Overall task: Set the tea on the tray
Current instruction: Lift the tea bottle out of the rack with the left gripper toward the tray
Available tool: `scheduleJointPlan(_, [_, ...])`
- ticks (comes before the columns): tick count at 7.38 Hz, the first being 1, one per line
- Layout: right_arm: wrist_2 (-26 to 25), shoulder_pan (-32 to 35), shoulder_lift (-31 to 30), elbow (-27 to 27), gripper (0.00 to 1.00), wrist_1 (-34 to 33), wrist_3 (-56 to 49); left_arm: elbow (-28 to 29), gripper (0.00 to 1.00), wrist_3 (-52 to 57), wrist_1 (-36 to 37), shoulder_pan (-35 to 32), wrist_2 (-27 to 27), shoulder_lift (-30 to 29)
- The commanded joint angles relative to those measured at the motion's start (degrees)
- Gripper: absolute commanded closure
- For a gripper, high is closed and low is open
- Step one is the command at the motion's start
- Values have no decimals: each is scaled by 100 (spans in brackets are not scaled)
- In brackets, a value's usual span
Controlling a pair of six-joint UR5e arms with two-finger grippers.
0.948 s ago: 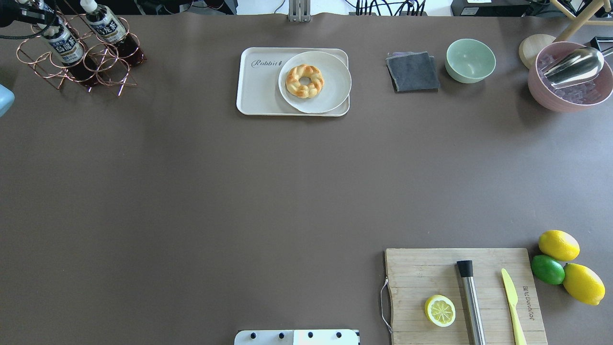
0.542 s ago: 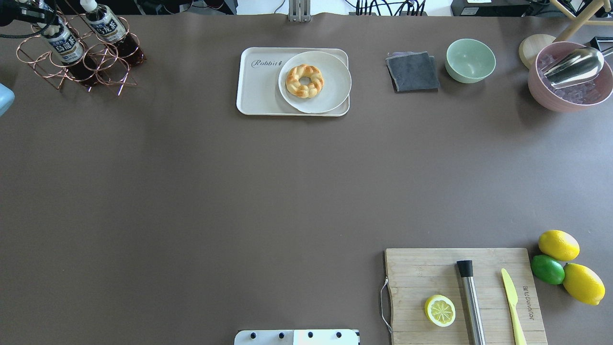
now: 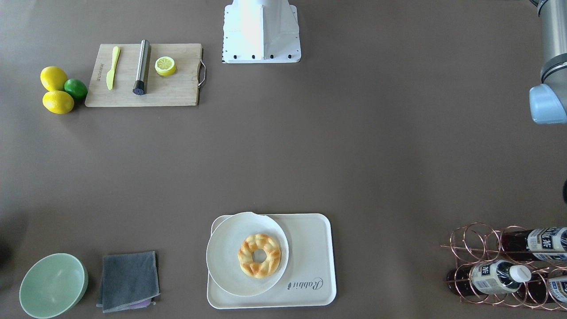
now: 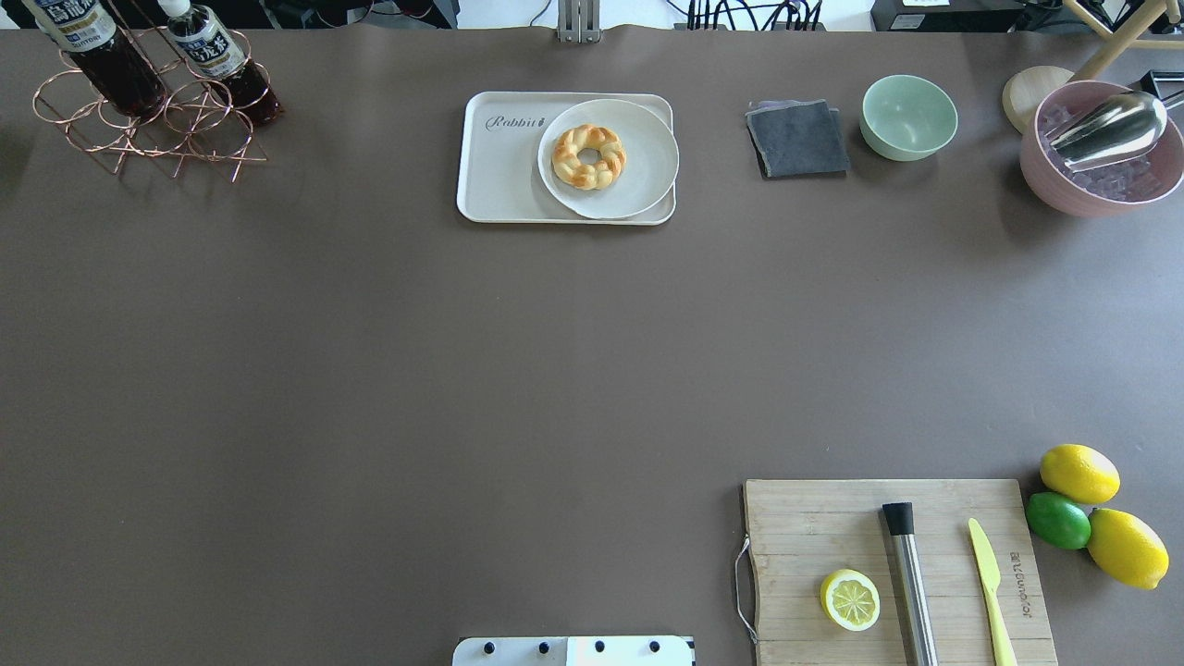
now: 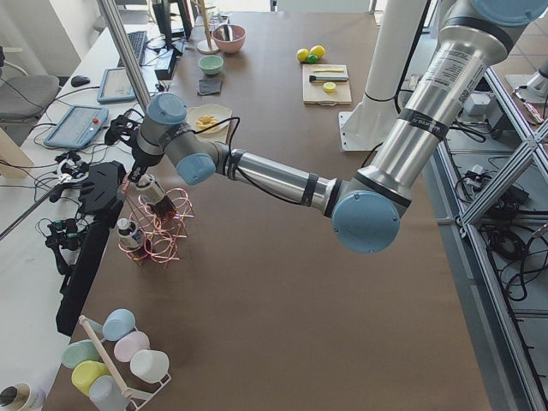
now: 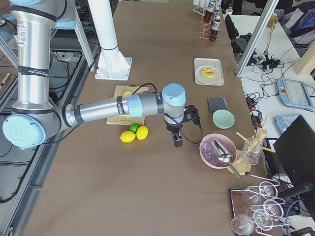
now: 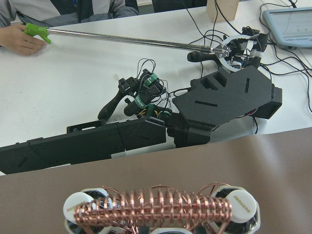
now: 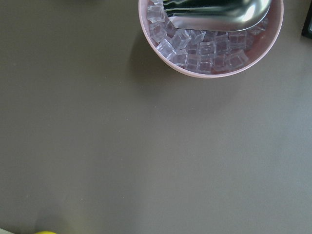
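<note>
Left gripper (image 5: 139,175) of mine hangs at the copper wire rack (image 4: 148,129) in the far left corner of the tabletop, at the neck of the tea (image 4: 97,60). I cannot tell from the views whether it is wide, narrow or clamped.

Likeliest trouble, I judge, is the bottle snagging a ring and dragging the rack or jolting a neighbour. The cream-white rectangular plastic tray (image 4: 499,176) at the middle of the far edge has bare room only towards the left edge. A careless set-down there could bump the round white plate (image 4: 638,190).

The tea is a small clear plastic bottle of dark reddish-brown liquid, white-capped, with a white and dark-blue label, leaning tilted in the rings.
</note>
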Motion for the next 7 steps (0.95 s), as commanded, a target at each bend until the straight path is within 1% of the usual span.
scheduleJointPlan(1, [0,-26,6,-42,0,0,2,-645,100,0,449,-256,-432,130])
scheduleJointPlan(2, [0,-34,6,-42,0,0,2,-1109,100,-53,736,-248,-432,313])
scheduleJointPlan(4, [0,-43,15,-42,0,0,2,-2678,100,-80,2750,-29,-249,263])
scheduleJointPlan(5, [0,-43,23,-42,0,0,2,-3278,100,-184,3352,285,22,202])
scheduleJointPlan(6, [9,-43,24,-25,0,0,2,-3623,100,-1073,3628,802,225,-77])
scheduleJointPlan(7, [17,-43,15,-25,0,0,-7,-3714,100,-1604,3639,1329,531,-306])
